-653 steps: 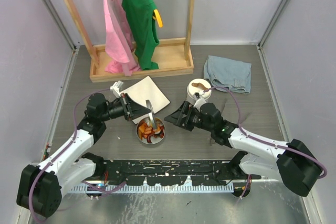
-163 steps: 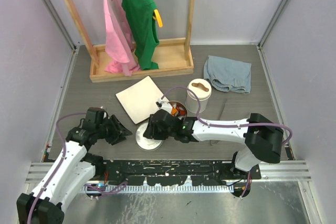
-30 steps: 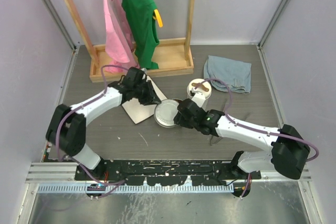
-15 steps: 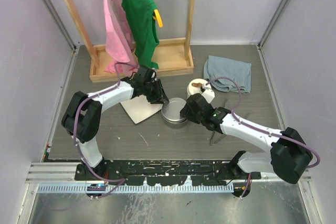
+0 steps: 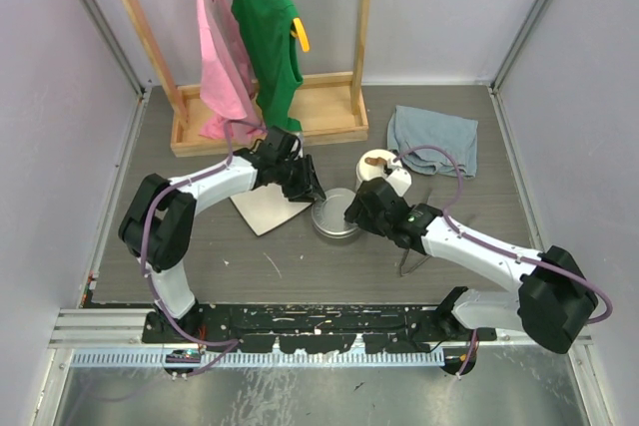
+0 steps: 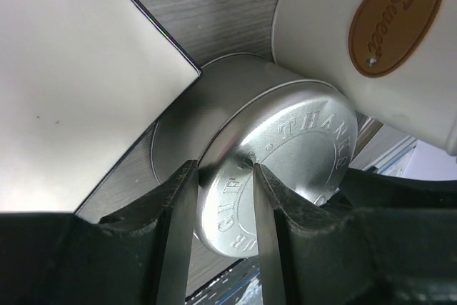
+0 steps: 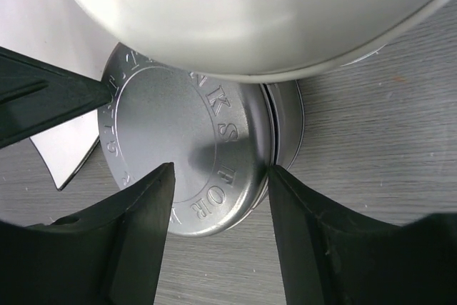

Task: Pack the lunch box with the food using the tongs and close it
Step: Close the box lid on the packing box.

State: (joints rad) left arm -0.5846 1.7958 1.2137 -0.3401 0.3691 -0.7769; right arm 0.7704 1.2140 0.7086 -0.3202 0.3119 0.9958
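Note:
The lunch box is a round steel tin on the table with its embossed lid on top, the rim slightly askew at one side. My left gripper is open and straddles the lid's left rim. From the right, my right gripper stands open over the lid, one finger against its rim. The food is hidden under the lid. The tongs lie partly under the right arm.
A white cup with a brown label stands just behind the tin, close to both grippers. The white square plate lies to the tin's left. A wooden rack with pink and green clothes and a blue cloth sit at the back.
The lidded tin has shifted slightly right toward the cup and the lid has settled lower. The left gripper's jaws have widened and the right gripper's have narrowed around the lid.

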